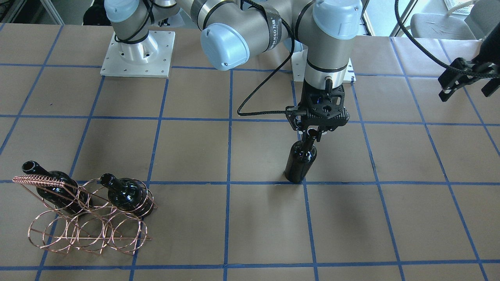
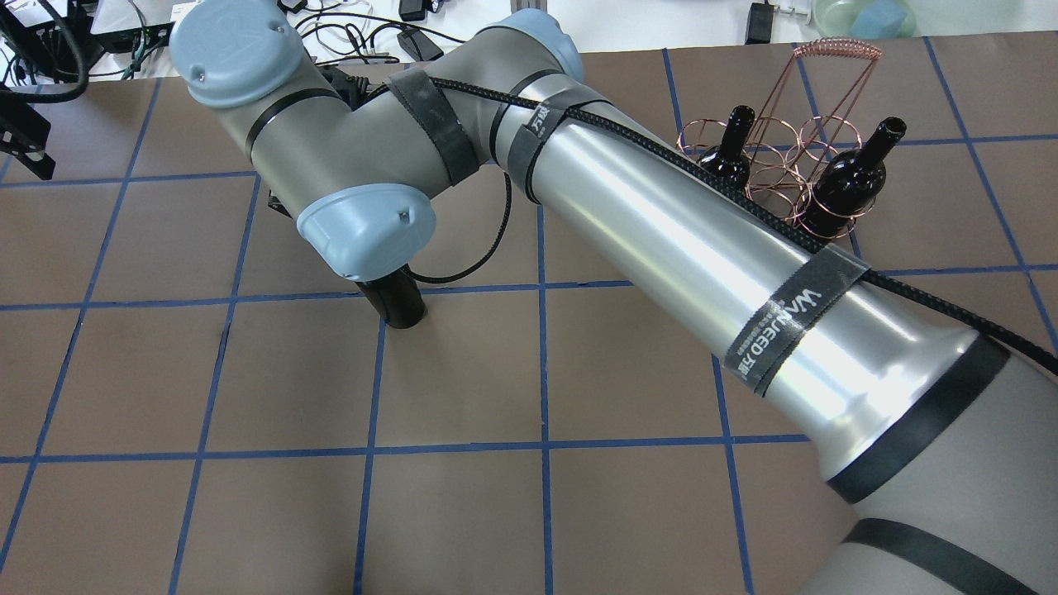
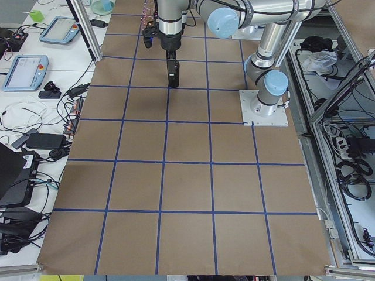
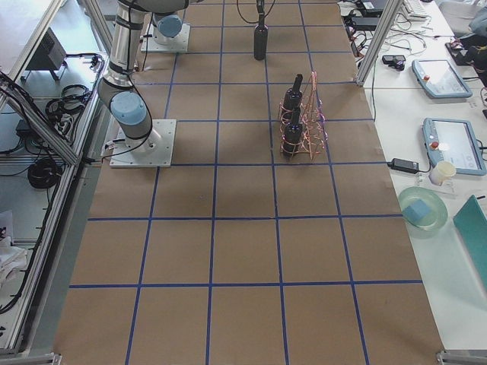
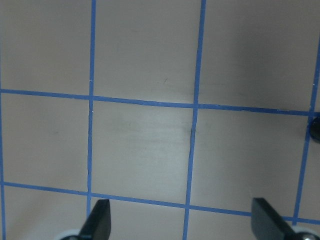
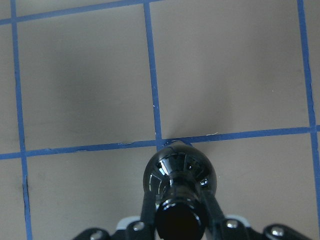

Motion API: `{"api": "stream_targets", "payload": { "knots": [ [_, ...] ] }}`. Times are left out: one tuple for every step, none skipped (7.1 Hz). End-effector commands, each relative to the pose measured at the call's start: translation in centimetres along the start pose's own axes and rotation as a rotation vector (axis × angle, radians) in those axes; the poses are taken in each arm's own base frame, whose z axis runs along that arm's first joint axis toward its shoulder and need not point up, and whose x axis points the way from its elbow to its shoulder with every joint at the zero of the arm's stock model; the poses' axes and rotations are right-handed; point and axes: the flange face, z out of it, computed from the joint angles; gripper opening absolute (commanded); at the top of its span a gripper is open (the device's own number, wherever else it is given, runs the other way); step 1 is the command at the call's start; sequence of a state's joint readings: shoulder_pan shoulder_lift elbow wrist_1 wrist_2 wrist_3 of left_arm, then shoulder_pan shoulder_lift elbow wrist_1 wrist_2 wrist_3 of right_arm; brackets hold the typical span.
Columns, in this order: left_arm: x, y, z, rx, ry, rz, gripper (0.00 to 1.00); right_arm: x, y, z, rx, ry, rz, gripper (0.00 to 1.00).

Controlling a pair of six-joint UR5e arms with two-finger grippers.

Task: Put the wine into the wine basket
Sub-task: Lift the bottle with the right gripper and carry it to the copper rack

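R hand (image 1: pixel 311 134) tight on neck of upright wine (image 1: pixel 300 166), body straight below it.

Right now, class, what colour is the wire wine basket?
Copper rose-gold wine basket; clearest in the front-facing view.

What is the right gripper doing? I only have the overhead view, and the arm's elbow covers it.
Observer: In the front-facing view the right gripper is shut on the neck of the wine, which stands upright.
Operator: And the left gripper? I see only a sliver of it at the edge of my view.
Observer: Its own wrist view shows the left gripper open, with nothing between its fingers.
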State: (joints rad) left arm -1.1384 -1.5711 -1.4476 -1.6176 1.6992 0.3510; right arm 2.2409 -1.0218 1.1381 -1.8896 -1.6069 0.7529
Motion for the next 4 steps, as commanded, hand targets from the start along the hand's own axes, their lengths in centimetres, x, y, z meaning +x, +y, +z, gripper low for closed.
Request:
{"api": "stream_targets", "payload": {
  "knots": [
    [-1.0, 0.2, -0.2, -0.009, -0.036, -0.026, 1.0, 1.7, -0.2, -2.2, 0.01, -0.003, -0.008, 0.27],
    [-1.0, 0.2, -0.2, -0.008, -0.033, -0.025, 1.0, 4.8, -0.5, -3.6, 0.006, 0.0, 0.019, 0.26],
    [-1.1, 0.2, -0.2, -0.007, -0.037, -0.027, 1.0, 9.4, -1.7, -5.7, 0.002, -0.01, 0.046, 0.26],
    [-1.2, 0.2, -0.2, -0.006, -0.037, -0.029, 1.0, 14.0, -2.7, -8.2, -0.019, -0.023, 0.031, 0.26]
  ]
}}
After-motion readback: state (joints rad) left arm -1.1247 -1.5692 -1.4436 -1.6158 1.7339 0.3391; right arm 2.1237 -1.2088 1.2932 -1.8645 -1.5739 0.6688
